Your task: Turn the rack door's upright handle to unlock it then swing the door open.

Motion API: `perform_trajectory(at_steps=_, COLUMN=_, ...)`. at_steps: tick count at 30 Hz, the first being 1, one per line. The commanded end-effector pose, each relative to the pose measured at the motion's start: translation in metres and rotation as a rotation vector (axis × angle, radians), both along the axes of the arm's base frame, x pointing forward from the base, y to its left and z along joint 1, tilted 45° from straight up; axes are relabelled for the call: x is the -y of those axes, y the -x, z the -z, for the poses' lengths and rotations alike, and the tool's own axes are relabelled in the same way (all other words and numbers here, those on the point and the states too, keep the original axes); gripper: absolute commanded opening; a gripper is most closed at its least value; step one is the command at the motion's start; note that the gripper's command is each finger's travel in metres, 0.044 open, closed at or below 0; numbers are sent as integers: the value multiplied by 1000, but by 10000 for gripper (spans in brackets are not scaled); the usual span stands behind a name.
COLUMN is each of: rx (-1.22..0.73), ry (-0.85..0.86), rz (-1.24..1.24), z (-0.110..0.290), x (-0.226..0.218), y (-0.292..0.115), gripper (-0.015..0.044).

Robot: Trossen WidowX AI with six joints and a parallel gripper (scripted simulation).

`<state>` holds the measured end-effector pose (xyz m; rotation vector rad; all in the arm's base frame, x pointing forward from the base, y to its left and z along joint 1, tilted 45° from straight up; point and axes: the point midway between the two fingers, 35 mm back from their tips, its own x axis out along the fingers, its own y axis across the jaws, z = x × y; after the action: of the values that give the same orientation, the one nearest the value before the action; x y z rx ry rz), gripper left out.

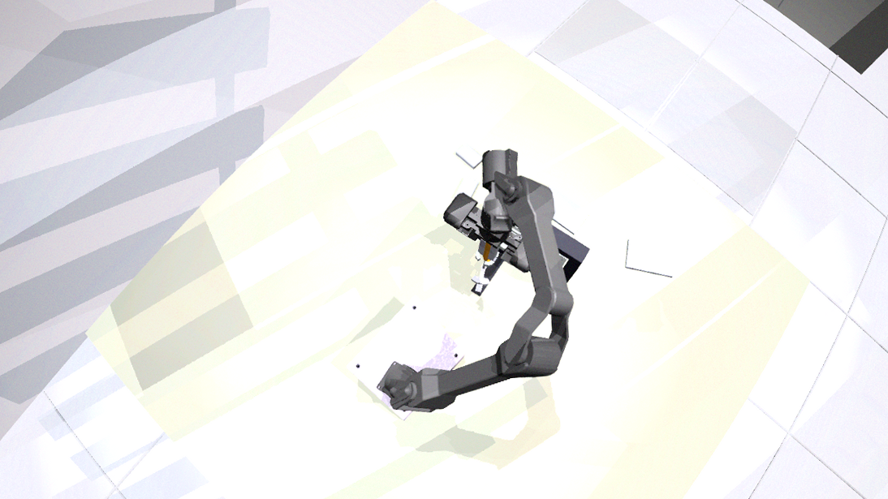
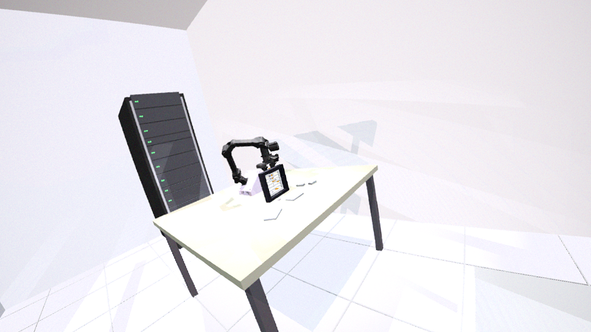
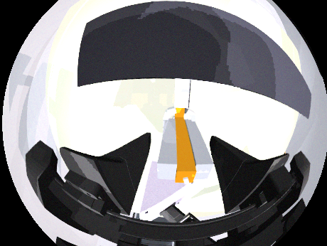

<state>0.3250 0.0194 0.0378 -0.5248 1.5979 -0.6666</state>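
Observation:
My gripper is open and points down at the rack. The upright handle, a grey block with an orange strip, stands between my two black fingers in the wrist view, with a gap on each side; I see no contact. The black rack frame stands upright on the table, and its dark top bar curves across the wrist view beyond the handle. Pale slats and orange bits show inside it in the exterior view. The door's angle is hard to tell, since the arm hides much of it.
A lilac-white sloped box stands by the arm's base. Flat pale plates and two smaller ones lie on the table near the frame. A tall server cabinet stands behind the table.

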Motion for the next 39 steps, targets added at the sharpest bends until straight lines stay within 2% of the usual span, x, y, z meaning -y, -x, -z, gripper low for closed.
perform_trajectory(at_steps=1, rx=-8, ry=4, rz=-8, z=3, x=2, y=2, gripper=236)
perform_trajectory(at_steps=7, rx=-8, ry=4, rz=-8, z=3, x=2, y=2, gripper=79)
perform_trajectory(at_steps=16, rx=-8, ry=4, rz=-8, z=3, x=2, y=2, gripper=19)
perform_trajectory(at_steps=21, rx=-30, ry=0, rz=-31, z=3, x=2, y=2, gripper=17)
perform_trajectory(at_steps=39, rx=-624, ry=-117, rz=-668, z=3, x=2, y=2, gripper=17)
